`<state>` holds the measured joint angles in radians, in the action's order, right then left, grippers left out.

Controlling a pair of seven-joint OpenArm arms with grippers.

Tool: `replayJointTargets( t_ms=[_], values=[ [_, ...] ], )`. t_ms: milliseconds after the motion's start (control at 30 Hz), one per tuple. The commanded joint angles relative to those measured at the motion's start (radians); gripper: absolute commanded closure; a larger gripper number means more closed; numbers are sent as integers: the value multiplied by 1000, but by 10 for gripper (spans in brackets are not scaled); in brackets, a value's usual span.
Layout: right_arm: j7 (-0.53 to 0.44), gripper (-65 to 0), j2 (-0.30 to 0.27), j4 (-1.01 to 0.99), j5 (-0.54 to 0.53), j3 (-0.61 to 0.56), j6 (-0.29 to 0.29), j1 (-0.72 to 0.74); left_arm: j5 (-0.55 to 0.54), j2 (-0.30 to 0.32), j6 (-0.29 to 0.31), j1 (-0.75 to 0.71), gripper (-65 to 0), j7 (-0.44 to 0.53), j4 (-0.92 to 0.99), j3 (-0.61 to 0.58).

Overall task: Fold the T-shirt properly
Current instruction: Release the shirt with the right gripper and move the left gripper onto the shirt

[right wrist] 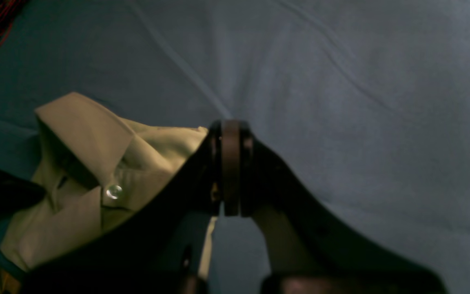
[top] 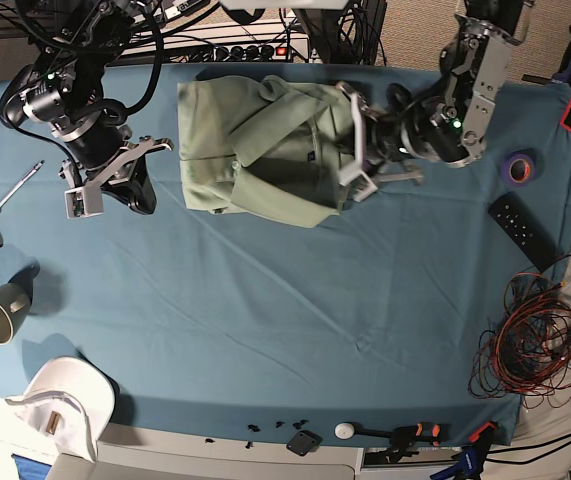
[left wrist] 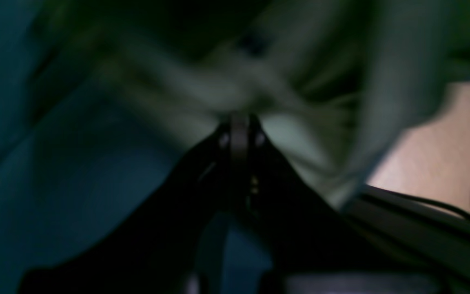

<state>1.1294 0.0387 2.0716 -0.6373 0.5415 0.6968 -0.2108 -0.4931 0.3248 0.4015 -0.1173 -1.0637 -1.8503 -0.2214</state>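
Note:
The T-shirt (top: 265, 150) lies bunched and partly folded at the back middle of the blue table cloth (top: 265, 320). My left gripper (top: 350, 150) is at the shirt's right edge. In the blurred left wrist view it (left wrist: 240, 120) is shut with shirt cloth (left wrist: 300, 134) below its empty tips. My right gripper (top: 115, 190) is to the left of the shirt, apart from it. In the right wrist view it (right wrist: 230, 126) is shut with nothing seen between the fingers. The shirt's collar and a button (right wrist: 114, 191) show to its left.
A mug (top: 0, 310), a white cap (top: 65, 400) and a screwdriver (top: 15, 190) are on the left. A remote (top: 523, 230), a tape roll (top: 518, 167) and a tangle of wires (top: 530, 340) are on the right.

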Motion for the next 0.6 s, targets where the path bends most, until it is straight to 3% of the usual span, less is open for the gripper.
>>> replayJointTargets(
  t_ms=[0,100,267,300,367,433,567],
  values=[
    [-19,0,-6,20,-21,1,1,8,21,13,-22,10,0,10,-17,3],
    [-19,0,-6,20,-20,1,1,8,25,34,-66,10,0,10,-17,4],
    [-20,0,-20,17,43,1,1,8,-20,41,-68,9,0,4,-19,4],
    [-26,-36,-33,12,63,1,1,8,-36,41,-66,10,0,1,-20,4],
    [-46,-196,-63,-5,100,1,1,8,-58,42,-35,9,0,-2,-26,4],
    [-73,-247,-91,-22,123,1,-11,9,-86,41,3,10,-2,-11,-40,4],
    [-57,-247,-118,-75,100,1,-36,37,-123,41,72,10,-158,-13,-80,4]
  ],
)
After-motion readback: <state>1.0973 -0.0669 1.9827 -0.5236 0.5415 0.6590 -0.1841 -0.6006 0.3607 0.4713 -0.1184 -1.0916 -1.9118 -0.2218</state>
